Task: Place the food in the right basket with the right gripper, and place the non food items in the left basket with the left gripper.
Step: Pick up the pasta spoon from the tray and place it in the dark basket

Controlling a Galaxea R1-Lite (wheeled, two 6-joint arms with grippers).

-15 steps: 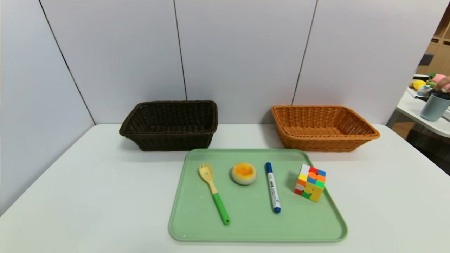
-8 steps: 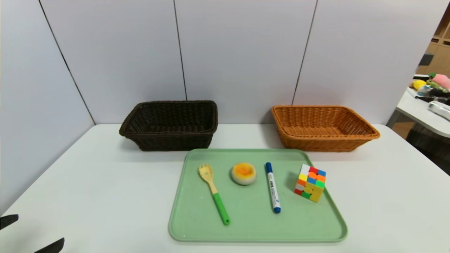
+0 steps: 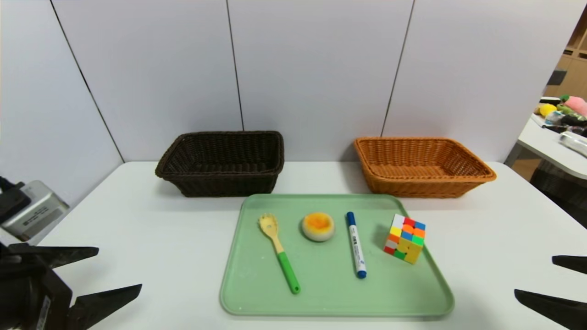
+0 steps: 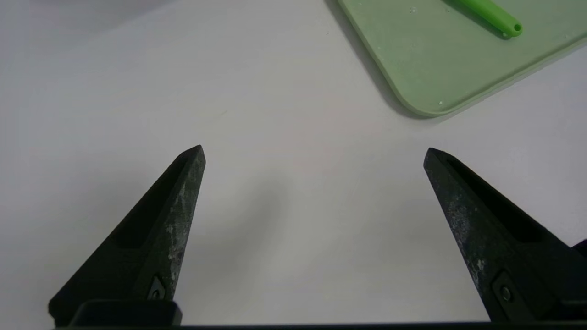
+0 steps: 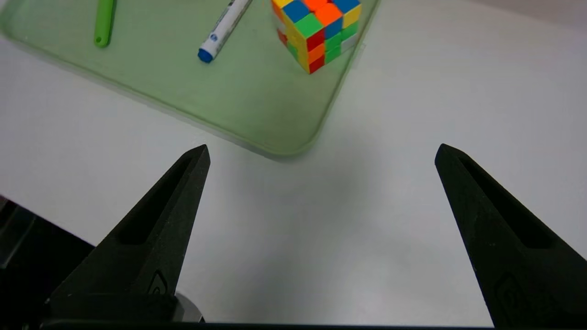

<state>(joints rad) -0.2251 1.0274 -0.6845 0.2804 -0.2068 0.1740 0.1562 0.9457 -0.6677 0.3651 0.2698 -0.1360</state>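
Head view, background: pale panels with dark seams stand behind a white table; at the far right is a second table with assorted things on it.
Left basket: dark brown basket, near the table's back edge, left of centre.
Right basket: orange-brown basket, near the back edge, toward the right corner.
Tray: green tray, flat on the table, in front of and between the baskets.
Fork: pale fork with a green handle, lying along the tray's left side, handle end toward the front edge.
Bun: round bun, toward the tray's back edge, between fork and marker.
Marker: white marker with blue ends, lying right of the bun.
Cube: puzzle cube, by the tray's right edge.
Left gripper: left gripper, over the table's front left, fingers spread, holding nothing.
Right gripper: right gripper, at the table's front right, partly out of view.
Left wrist view: spread fingers with bare table between them; beyond the tips, a tray corner and the fork's green handle.
Right wrist view: fingers wide apart, nothing between them; beyond lie the tray's front right corner, cube, marker and fork handle.
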